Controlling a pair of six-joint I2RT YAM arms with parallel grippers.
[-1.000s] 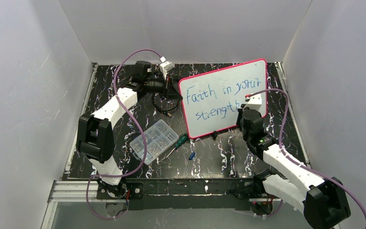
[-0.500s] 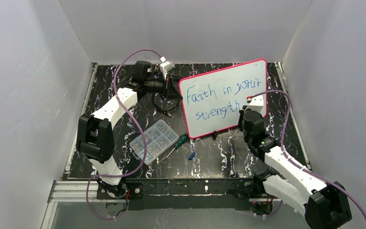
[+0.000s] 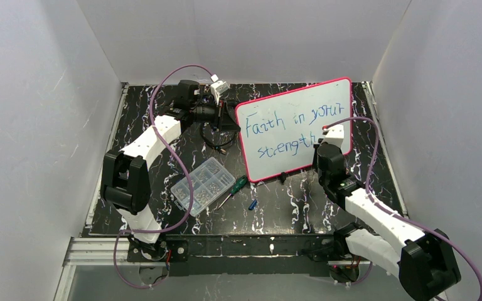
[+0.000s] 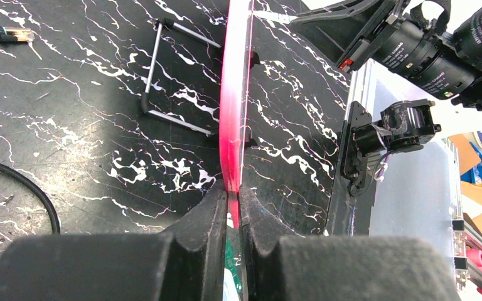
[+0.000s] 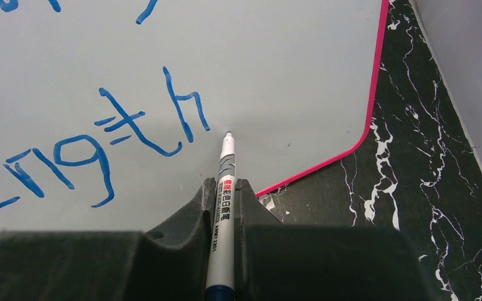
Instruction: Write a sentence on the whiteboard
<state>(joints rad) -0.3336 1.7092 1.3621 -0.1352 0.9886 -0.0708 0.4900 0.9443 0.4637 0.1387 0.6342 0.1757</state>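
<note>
Board: the board (image 3: 277, 167) is stood on its lower edge right of centre toward the back of the table (image 3: 289, 210), leaned back, with a wire stand (image 4: 155, 69) behind it.
Sentence: the sentence (image 5: 132, 122) is written in blue in two lines, "Faith in your" over "strength". The last "h" is seen complete.
Left gripper: the left gripper (image 4: 232, 195) is clamped on the board's left edge, with the pink frame pinched between its fingers.
Right gripper: the right gripper (image 5: 226, 186) is closed on a marker (image 5: 225, 164). The barrel is held along the fingers and the tip is pointed at the board.
Tip: the tip is placed just right of the foot of the "h". Whether the surface is touched cannot be told.
Step in hand: the end of the last stroke is judged to be reached, and the text appears finished.
Doing it well: the marker should be drawn straight back off the surface, not dragged sideways, so that no stray streak is left. The left clamp should be kept firm until the tip is clear, since the board is only propped.
Materials: the board face is glossy and white, so wet ink is judged easy to smear. The frame is thin, pink-red and rounded at the corners. The marker is slim and pale, with printed lettering. The table is black with white veining.
Elsewhere: a clear parts box (image 3: 202, 185) and a green-handled screwdriver (image 3: 233, 188) are left lying near the middle, close to the board's lower-left corner.
</note>
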